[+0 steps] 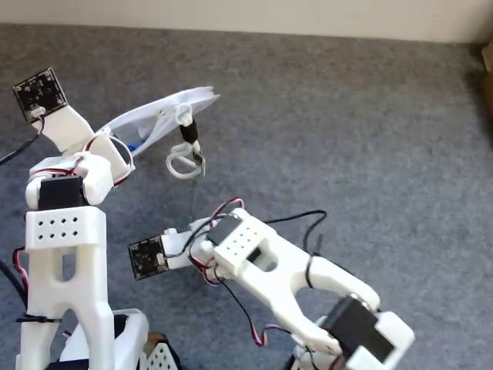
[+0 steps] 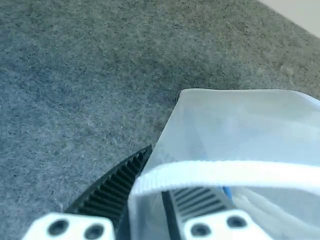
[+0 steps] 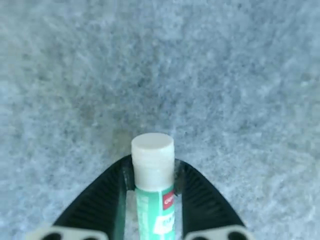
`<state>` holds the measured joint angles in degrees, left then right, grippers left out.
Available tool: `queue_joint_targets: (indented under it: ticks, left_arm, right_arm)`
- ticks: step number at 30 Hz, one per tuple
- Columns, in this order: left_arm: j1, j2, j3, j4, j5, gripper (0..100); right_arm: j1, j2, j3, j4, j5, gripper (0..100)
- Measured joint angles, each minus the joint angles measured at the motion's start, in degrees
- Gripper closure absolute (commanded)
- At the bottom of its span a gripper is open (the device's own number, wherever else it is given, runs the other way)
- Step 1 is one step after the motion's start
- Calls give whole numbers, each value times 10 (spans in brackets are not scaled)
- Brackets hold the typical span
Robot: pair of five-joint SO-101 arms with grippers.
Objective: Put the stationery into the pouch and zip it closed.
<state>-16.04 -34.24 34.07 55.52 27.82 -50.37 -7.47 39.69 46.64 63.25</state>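
A translucent white pouch [image 1: 166, 112] is held off the grey carpet, its mouth edge between the fingers of my left gripper [image 2: 160, 170], which is shut on it. The pouch [image 2: 240, 130] has a white band along its rim, and something blue [image 2: 227, 192] shows inside. A black zipper pull with a white cord loop [image 1: 185, 158] hangs below the pouch. My right gripper [image 3: 152, 167] is shut on a glue stick [image 3: 152, 160] with a white cap and green body, held just above the carpet. The right arm's wrist [image 1: 146, 258] is nearer the front than the pouch.
Grey carpet [image 1: 347, 131] stretches to the right and back. A pale wall strip [image 1: 269, 15] runs along the far edge, with a brown object [image 1: 488, 69] at the far right. The left arm's white base [image 1: 65, 254] stands at the front left.
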Motion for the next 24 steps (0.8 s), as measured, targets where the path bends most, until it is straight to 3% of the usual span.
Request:
queue_joint_targets:
  ticks: [9,24]
  left_arm:
    - [0,0,0,0,0,989]
    - [6,0,0,0,-1,989]
  right_arm:
    - [-1,-127,41,0,-5,994]
    - [-2,-328,41,1,-213,994]
